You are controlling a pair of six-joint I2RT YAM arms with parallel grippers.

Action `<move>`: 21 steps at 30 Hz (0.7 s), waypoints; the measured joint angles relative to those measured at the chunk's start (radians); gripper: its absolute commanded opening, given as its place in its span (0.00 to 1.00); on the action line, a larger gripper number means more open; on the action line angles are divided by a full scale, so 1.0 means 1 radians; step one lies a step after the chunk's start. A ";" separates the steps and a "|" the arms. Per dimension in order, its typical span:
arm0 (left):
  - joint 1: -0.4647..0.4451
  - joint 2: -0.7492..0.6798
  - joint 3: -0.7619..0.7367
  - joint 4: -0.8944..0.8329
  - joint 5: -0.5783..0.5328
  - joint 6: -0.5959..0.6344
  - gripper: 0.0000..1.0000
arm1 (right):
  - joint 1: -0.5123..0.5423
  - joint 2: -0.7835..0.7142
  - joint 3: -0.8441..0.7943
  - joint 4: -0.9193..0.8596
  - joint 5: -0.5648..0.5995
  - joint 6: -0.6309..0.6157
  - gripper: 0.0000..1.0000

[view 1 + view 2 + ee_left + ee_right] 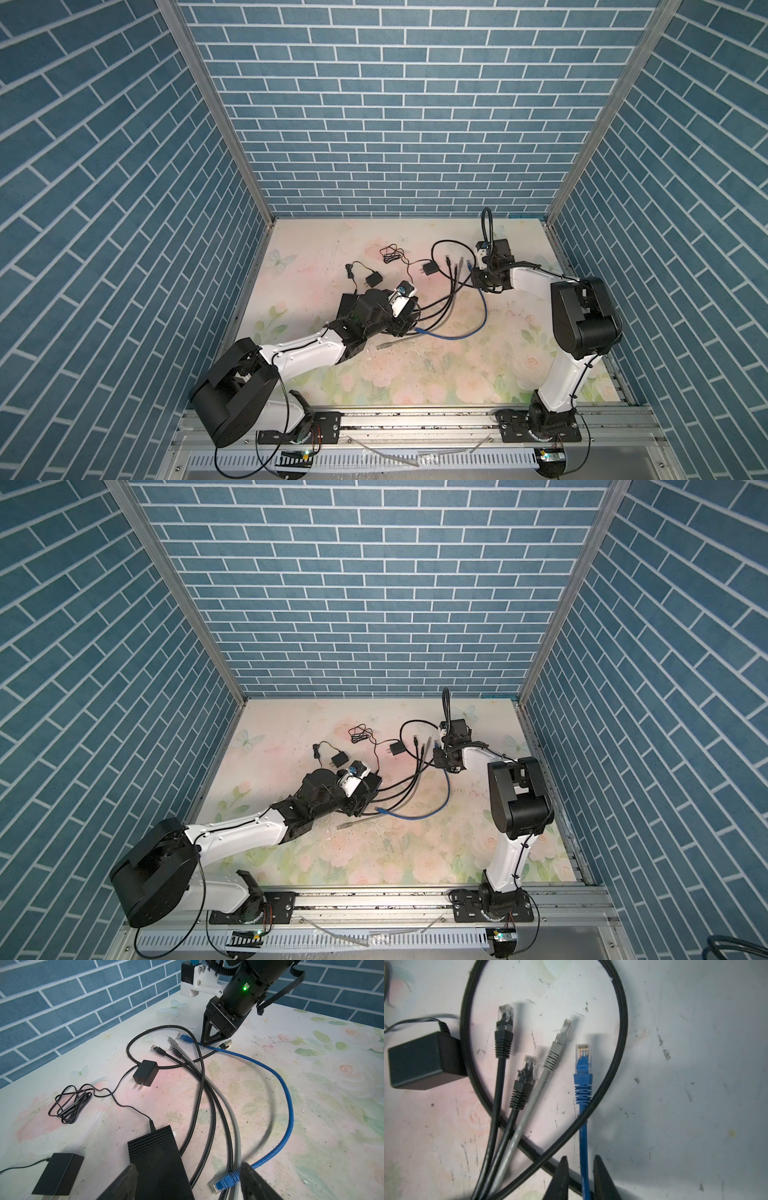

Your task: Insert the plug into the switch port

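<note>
My right gripper (580, 1157) is down at the table, its fingers (562, 1178) narrowly apart with one on each side of the blue cable (584, 1136). I can see a gap beside the cable, so I don't count this as a pinch yet. The blue plug (583, 1057) lies flat just ahead of the fingertips with its gold contacts showing. It sits inside a loop of thick black cable (623, 1022), with a grey plug (560, 1036) near it.

I expect the plug to be light, hard clear plastic, with a thin latch that could snap. The cable looks springy enough to twist the plug off line. I'd take hold on the ribbed boot right behind the plug, where the rubber should give grip and the nose stays steerable.

My left gripper (187, 1165) is spread wide over the switch (153, 1155), a black ribbed box. I can't see its ports from here.

The table (311, 1105) is flat, floral and scuffed. The crossed cables on it could drag along once I lift. The blue brick walls (374, 124) stand well apart from the work.
</note>
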 measured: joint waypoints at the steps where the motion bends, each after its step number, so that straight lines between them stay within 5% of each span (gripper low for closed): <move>1: 0.000 -0.001 0.000 -0.002 0.000 0.000 0.78 | 0.000 0.010 0.001 0.000 0.000 0.004 0.20; 11: 0.000 -0.008 0.000 -0.018 -0.005 -0.018 0.82 | 0.000 0.049 0.023 0.005 0.011 0.030 0.00; 15: 0.000 -0.008 0.001 -0.047 -0.013 -0.033 0.99 | -0.003 0.041 0.023 -0.006 0.016 0.030 0.00; 21: 0.001 -0.005 0.087 -0.161 -0.027 -0.069 1.00 | -0.014 -0.009 0.038 -0.131 0.027 0.031 0.00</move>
